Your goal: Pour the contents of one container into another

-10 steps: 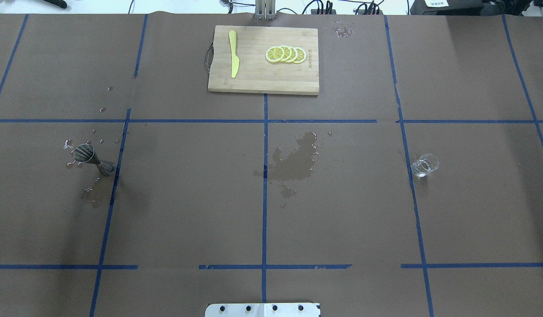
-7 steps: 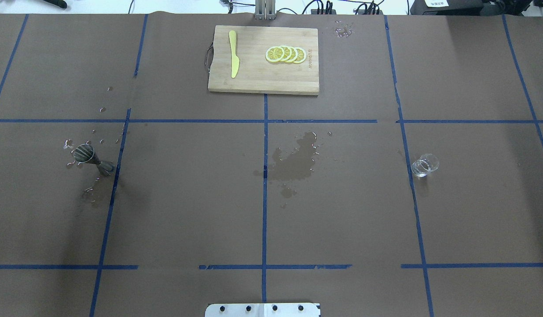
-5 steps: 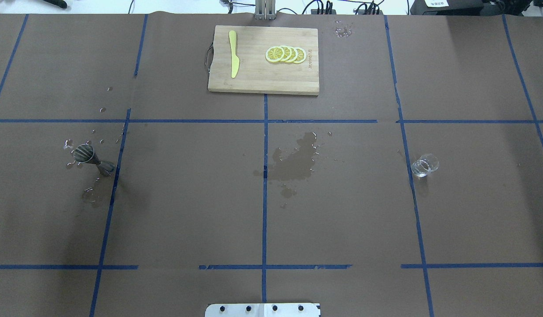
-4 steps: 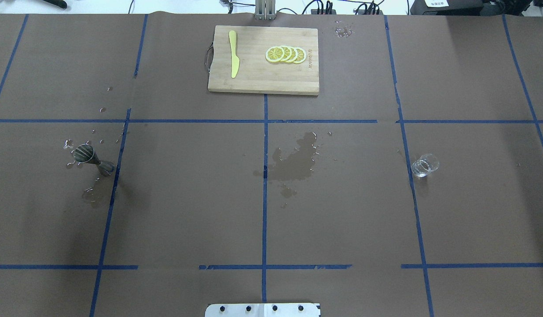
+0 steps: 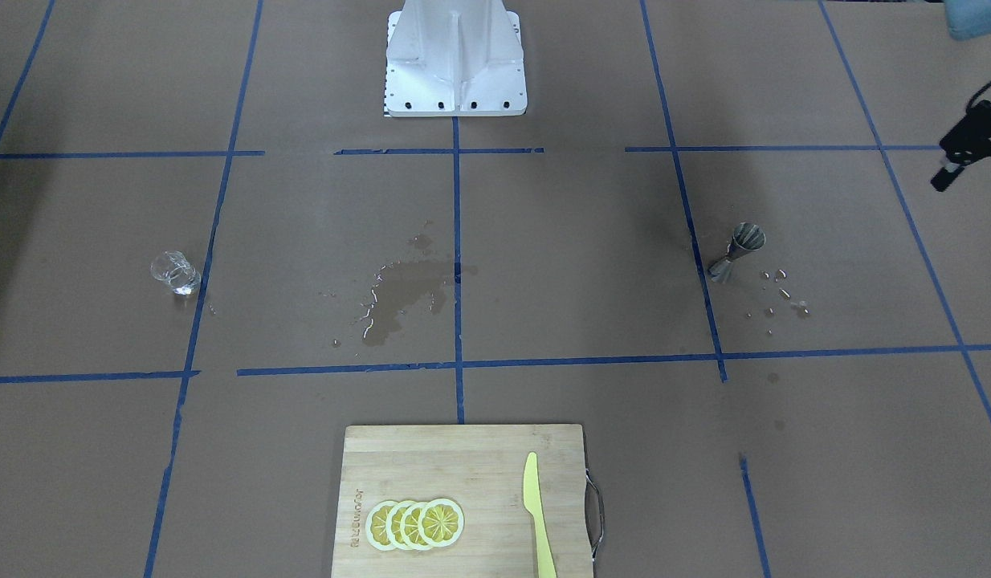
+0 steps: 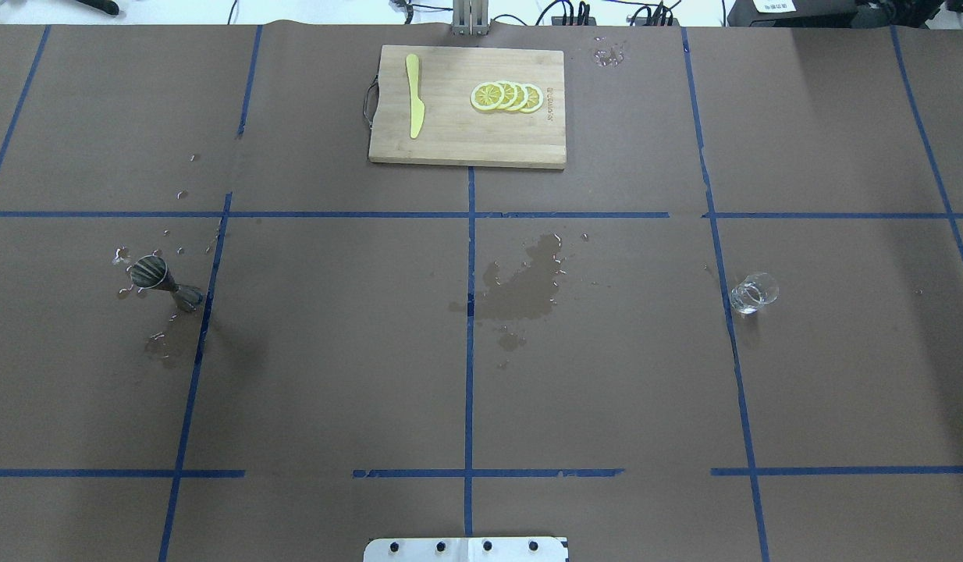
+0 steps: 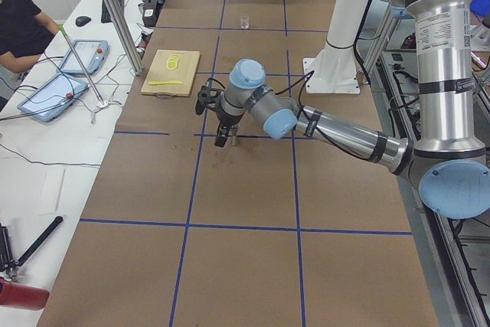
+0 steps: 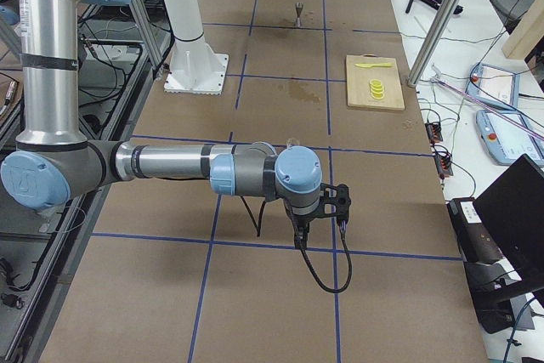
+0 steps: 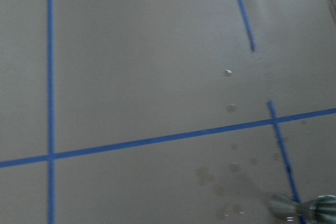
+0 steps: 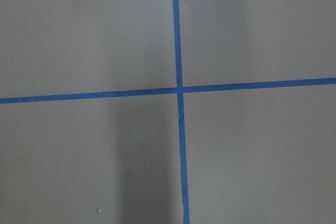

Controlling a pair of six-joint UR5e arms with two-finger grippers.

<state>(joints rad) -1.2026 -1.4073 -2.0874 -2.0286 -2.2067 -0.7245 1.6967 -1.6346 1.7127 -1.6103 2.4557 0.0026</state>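
Nearest the robot, the brown-papered table (image 6: pixel 333 375) is lying bare, and neither arm is holding anything. The right gripper (image 8: pixel 299 231) is hanging over a cross of blue tape on its own side. It shows only from the side, so I cannot tell whether its fingers are apart or together. The left gripper (image 7: pixel 221 137) is hovering high above the table, well to the side of the metal measuring cup (image 6: pixel 161 279), which is just catching the corner of the left wrist view. Its fingers are wide apart.

Further out, the measuring cup is standing upright on the robot's left with droplets scattered around its foot. The small glass (image 6: pixel 753 293) is standing well apart from it on the right. A wet patch (image 6: pixel 524 285) is spreading on the paper between them. Whether either vessel is holding liquid is too hard to make out.

At the far edge, a cutting board (image 6: pixel 458 133) is carrying lemon slices (image 6: pixel 506 96) and a yellow knife (image 6: pixel 413 94).

No pour is happening — both vessels are resting on the table. Grasping one, carrying it across and tipping it over the other all look left to do, most likely starting with the measuring cup.
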